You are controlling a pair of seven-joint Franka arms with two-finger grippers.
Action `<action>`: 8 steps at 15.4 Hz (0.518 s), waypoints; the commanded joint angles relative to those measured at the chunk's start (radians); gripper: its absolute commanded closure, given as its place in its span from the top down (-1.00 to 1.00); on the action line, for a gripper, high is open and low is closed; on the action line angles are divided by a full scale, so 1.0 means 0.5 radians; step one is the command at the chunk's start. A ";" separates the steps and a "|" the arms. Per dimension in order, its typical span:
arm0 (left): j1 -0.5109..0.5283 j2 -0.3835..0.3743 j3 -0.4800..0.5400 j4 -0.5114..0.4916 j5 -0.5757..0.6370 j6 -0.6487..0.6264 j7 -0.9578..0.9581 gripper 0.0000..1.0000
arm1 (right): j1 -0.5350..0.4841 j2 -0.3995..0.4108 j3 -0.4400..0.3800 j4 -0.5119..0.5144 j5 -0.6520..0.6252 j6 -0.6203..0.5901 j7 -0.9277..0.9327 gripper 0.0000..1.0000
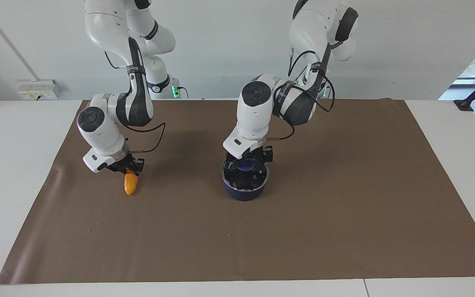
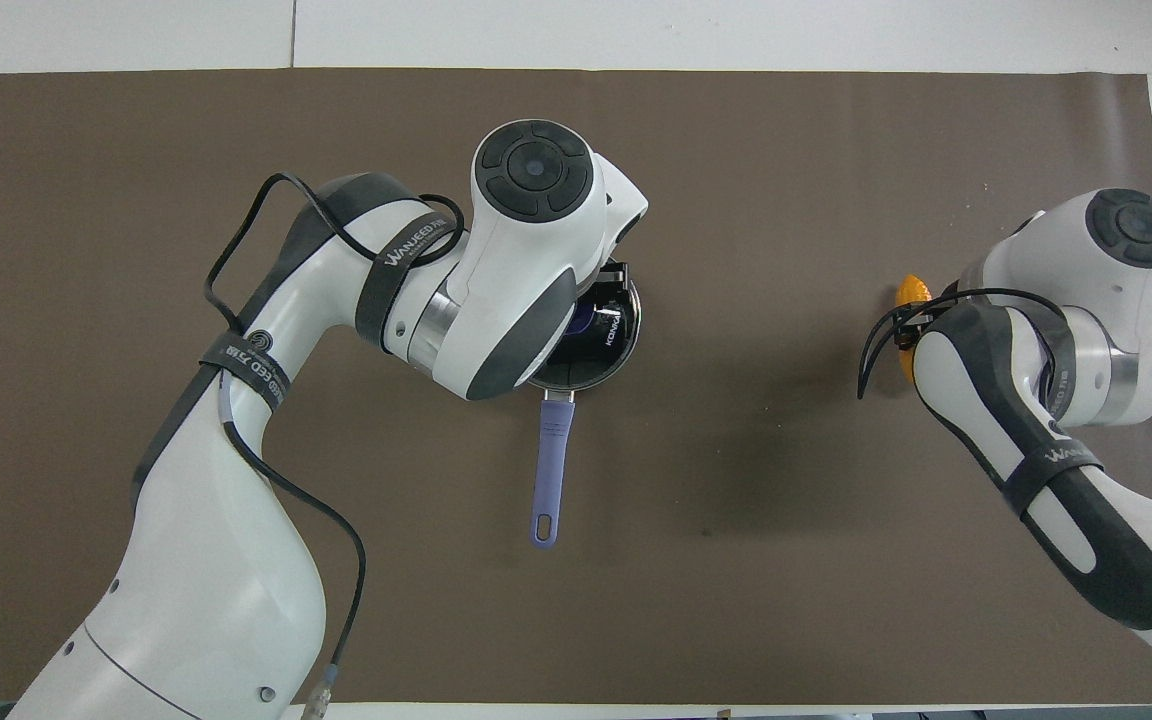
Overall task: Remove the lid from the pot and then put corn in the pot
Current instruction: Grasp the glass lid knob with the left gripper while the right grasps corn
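Brown matting (image 1: 344, 231) covers the table and is bare along the edge farthest from the robots. On it, beneath the left arm's end, the pot (image 1: 243, 190) is seen with the lid (image 1: 258, 178) seated on its rim; in the overhead view the handle (image 2: 550, 470) is pointed back toward the robots. The left gripper (image 1: 249, 161) is set low over the lid at the knob (image 1: 246, 165), but whether its fingers are closed on the knob cannot be told. Toward the right arm's end of the table, the corn (image 1: 130, 182) is held around its middle by the right gripper (image 1: 129, 167), the cob lying roughly level, at or just above the mat.

The step in hand is judged to be the lifting of the lid. It would be done well if the knob were gripped squarely and the lid drawn straight up, level, until the rim is cleared, so that the pot is not dragged or tipped. The lid should then be carried aside, away from the right arm's path. The corn is best kept waiting until the pot is open, and then lowered into the pot rather than dropped.
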 commanded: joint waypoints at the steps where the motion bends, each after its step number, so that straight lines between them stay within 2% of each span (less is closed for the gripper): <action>1: -0.008 0.012 0.010 -0.008 0.036 0.014 0.009 1.00 | 0.046 -0.011 0.018 0.224 0.007 -0.278 0.014 -1.00; 3: -0.008 0.012 0.010 -0.009 0.036 0.023 0.009 1.00 | 0.073 -0.020 0.018 0.380 0.010 -0.462 0.014 -1.00; 5: -0.014 0.012 0.010 -0.012 0.030 0.026 0.006 0.99 | 0.077 -0.020 0.018 0.448 0.037 -0.551 0.014 -1.00; 8: -0.011 0.012 0.010 -0.012 0.021 0.038 0.006 0.80 | 0.089 -0.017 0.018 0.461 0.074 -0.558 0.014 -1.00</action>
